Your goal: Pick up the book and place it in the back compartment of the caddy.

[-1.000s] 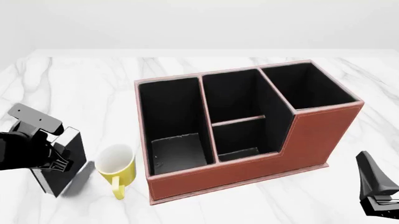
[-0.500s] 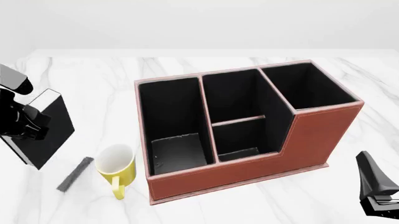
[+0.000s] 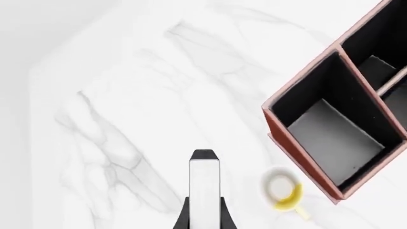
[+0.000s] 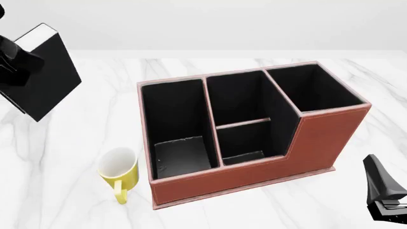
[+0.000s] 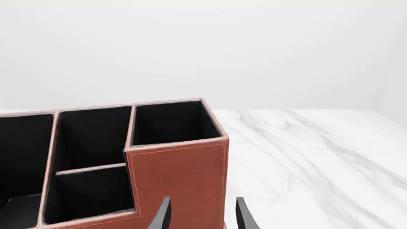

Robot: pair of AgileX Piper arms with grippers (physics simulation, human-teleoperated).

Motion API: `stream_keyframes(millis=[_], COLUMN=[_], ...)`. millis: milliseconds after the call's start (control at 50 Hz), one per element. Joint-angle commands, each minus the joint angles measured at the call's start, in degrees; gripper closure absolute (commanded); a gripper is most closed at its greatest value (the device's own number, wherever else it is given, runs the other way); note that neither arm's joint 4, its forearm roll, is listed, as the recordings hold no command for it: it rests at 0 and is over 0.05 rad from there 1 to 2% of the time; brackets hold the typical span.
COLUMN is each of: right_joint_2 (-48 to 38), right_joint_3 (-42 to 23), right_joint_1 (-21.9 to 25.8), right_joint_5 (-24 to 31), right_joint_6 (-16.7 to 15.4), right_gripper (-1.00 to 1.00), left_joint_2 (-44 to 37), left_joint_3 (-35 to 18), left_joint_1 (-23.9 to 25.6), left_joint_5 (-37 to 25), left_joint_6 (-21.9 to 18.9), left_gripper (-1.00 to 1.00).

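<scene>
book (image 4: 47, 76) above mug (image 4: 119, 171), caddy (image 4: 254, 138) beside

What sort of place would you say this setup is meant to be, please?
Probably a simulated desk or tabletop: a white marble table holds a leather-look caddy and a yellow mug, against a blank pale backdrop.

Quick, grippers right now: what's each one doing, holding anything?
Left gripper: shut on the book, lifted clear of the table.
Right gripper: open, holding nothing, low beside the caddy.
</scene>
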State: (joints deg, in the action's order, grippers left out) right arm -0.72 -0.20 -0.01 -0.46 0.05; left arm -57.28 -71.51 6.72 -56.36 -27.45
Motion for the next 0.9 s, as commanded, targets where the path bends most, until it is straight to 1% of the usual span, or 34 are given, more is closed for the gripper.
stream_keyframes(millis=[20, 100, 180, 220, 300, 340, 380, 400, 440, 480, 560, 700, 740, 820, 840, 900], right_joint_2=[0.00, 0.00, 0.01, 0.01, 0.00, 0.00, 0.02, 0.03, 0.02, 0.00, -0.01, -0.02, 0.00, -0.01, 0.00, 0.00], right_joint_3=[0.00, 0.00, 0.00, 0.00, 0.00, 0.00, 0.00, 0.00, 0.00, 0.00, 0.00, 0.00, 0.00, 0.00, 0.00, 0.00], right_joint_1=[0.01, -0.01, 0.00, 0.00, 0.01, 0.00, 0.00, -0.01, 0.00, 0.01, 0.01, 0.00, 0.01, -0.01, -0.01, -0.01], right_joint_5=[0.00, 0.00, 0.00, 0.00, 0.00, 0.00, 0.00, 0.01, 0.00, 0.00, 0.00, -0.01, 0.00, 0.00, 0.00, 0.00], right_joint_6=[-0.01, 0.02, 0.00, -0.01, -0.01, -0.02, -0.01, 0.00, -0.01, -0.01, 0.00, 0.00, -0.01, 0.00, 0.00, 0.00], right_gripper=[-1.00, -1.00, -1.00, -1.00, -1.00, -1.00, -1.00, -1.00, -1.00, -1.00, -1.00, -1.00, -1.00, -1.00, -1.00, -1.00], left_joint_2=[-2.31, -4.09, -7.10, -7.85, -10.88, -12.57, -13.09, -13.97, -14.64, -16.00, -18.83, -20.64, -21.03, -21.48, -21.57, -21.70], left_joint_3=[-6.14, -9.78, -14.70, -15.44, -17.03, -18.06, -18.19, -18.01, -18.34, -17.97, -18.54, -18.29, -17.62, -15.47, -14.50, -13.66], left_joint_1=[6.20, 9.26, 12.62, 13.59, 17.77, 20.52, 21.04, 23.75, 23.97, 26.20, 29.13, 31.56, 32.87, 34.42, 36.19, 36.31], left_joint_5=[-0.59, -0.70, -0.88, -0.93, 1.15, 2.13, 2.72, 3.91, 4.77, 5.86, 8.59, 11.27, 11.99, 15.39, 15.43, 16.74], left_joint_6=[-0.58, -0.44, -0.54, -0.43, -0.47, 0.56, 0.53, 1.13, 1.21, 1.72, 2.45, 3.68, 4.34, 4.81, 5.61, 5.65], left_gripper=[1.00, 1.00, 1.00, 1.00, 1.00, 1.00, 1.00, 1.00, 1.00, 1.00, 1.00, 1.00, 1.00, 1.00, 1.00, 1.00])
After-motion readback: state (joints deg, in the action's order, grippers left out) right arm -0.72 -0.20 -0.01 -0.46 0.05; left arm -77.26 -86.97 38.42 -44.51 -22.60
